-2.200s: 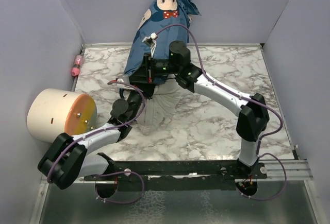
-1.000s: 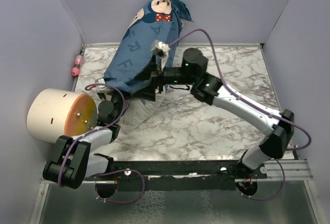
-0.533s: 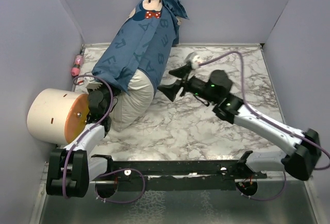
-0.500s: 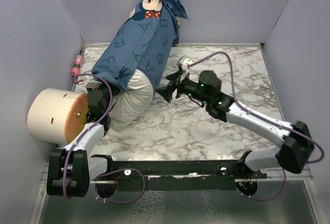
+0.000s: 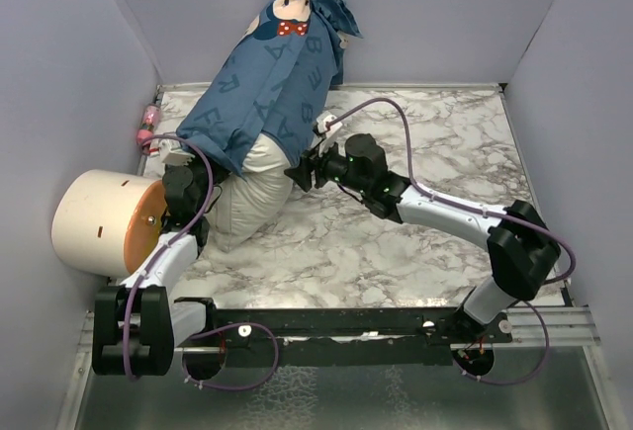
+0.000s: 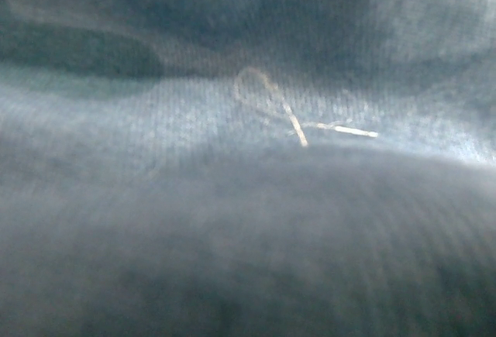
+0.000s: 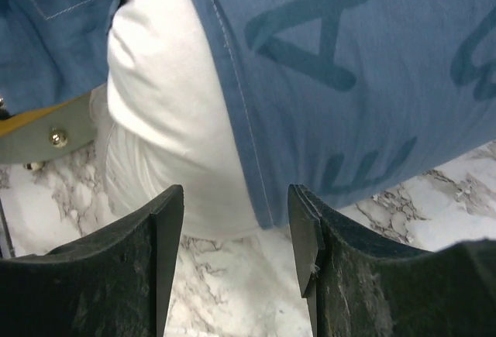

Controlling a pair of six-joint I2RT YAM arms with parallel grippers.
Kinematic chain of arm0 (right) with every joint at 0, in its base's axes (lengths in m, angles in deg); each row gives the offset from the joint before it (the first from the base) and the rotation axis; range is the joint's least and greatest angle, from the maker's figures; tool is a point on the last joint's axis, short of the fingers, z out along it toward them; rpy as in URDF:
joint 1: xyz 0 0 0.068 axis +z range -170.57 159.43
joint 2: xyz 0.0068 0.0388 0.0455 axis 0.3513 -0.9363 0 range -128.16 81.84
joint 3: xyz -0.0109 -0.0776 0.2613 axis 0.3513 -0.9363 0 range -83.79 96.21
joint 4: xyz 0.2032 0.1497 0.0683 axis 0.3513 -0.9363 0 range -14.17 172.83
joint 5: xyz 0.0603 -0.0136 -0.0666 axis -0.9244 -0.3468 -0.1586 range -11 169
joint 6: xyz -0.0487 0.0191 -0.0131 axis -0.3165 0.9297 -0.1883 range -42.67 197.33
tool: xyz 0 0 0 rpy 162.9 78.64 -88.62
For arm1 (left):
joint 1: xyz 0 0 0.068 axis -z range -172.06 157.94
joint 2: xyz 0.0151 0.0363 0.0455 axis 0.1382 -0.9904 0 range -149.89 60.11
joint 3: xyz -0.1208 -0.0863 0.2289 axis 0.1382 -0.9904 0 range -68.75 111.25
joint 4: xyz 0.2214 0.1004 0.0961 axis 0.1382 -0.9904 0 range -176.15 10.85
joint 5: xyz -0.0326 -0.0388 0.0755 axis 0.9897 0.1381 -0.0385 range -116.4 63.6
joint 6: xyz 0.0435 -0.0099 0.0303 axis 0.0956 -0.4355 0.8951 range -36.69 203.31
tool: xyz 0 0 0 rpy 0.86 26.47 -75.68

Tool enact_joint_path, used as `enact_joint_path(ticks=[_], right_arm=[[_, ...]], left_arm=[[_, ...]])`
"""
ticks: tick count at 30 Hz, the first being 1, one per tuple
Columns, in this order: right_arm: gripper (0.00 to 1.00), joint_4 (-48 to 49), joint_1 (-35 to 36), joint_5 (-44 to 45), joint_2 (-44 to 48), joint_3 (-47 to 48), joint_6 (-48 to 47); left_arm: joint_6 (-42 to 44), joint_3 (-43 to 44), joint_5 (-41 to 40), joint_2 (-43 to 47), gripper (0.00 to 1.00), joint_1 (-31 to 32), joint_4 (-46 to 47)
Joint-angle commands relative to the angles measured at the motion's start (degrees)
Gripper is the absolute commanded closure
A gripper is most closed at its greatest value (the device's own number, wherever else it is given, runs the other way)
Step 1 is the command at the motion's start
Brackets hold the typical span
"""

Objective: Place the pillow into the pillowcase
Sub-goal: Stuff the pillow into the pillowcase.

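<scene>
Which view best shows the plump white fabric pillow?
Top external: the plump white fabric pillow shows its bare end sticking out of the blue lettered pillowcase. Right wrist crops it close; left wrist shows only blurred blue cloth.

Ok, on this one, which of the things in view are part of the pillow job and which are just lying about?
Part of the job:
- pillow, its white end sticking out
- pillowcase, blue, pulled partway over it

Just lying about:
- cream drum with an orange face, left of the table
- small pink item by the left wall, too small to identify
</scene>
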Motion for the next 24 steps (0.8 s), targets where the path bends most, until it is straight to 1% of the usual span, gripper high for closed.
enact_joint_path(ticks=[1, 4, 6, 9, 13, 16, 18, 21, 24], right_arm=[[0.45, 2.74, 0.59, 4.73, -4.95, 3.94, 0.75], [0.5, 0.83, 0.59, 8.76, -7.09, 6.67, 0.1], [0.56, 0.19, 0.59, 11.05, -7.74, 7.6, -0.55], [0.6, 0.51, 0.59, 11.01, -6.99, 7.15, -1.25], [0.59, 5.47, 0.59, 4.4, -3.23, 2.4, -3.56], [0.55, 8.93, 0.38, 1.99, 0.01, -1.61, -4.46], [0.54, 11.12, 0.18, 1.61, 2.29, -3.57, -4.59], [0.56, 10.44, -0.17, 2.38, 2.99, -2.94, -4.61], [0.59, 7.5, -0.29, 2.44, 0.41, 0.38, -4.62]], left_arm=[[2.87, -0.39, 0.64, -2.94, 0.99, -0.84, -8.33], [2.97, -0.15, 1.31, -3.23, 0.99, -1.01, -8.22], [3.13, -0.04, 1.68, -3.3, 0.99, -1.16, -8.22], [3.35, 0.17, 2.07, -3.5, 0.99, -1.57, -8.31], [3.46, 0.4, 2.88, -4.48, 0.99, -2.09, -7.84], [3.18, 0.55, 3.7, -5.05, 0.98, -2.39, -7.53], [3.14, 0.69, 3.97, -5.1, 0.98, -2.51, -7.52], [3.26, 0.89, 4.32, -5.23, 0.99, -2.6, -7.6], [3.14, 0.97, 4.78, -5.49, 0.99, -2.6, -7.37]])
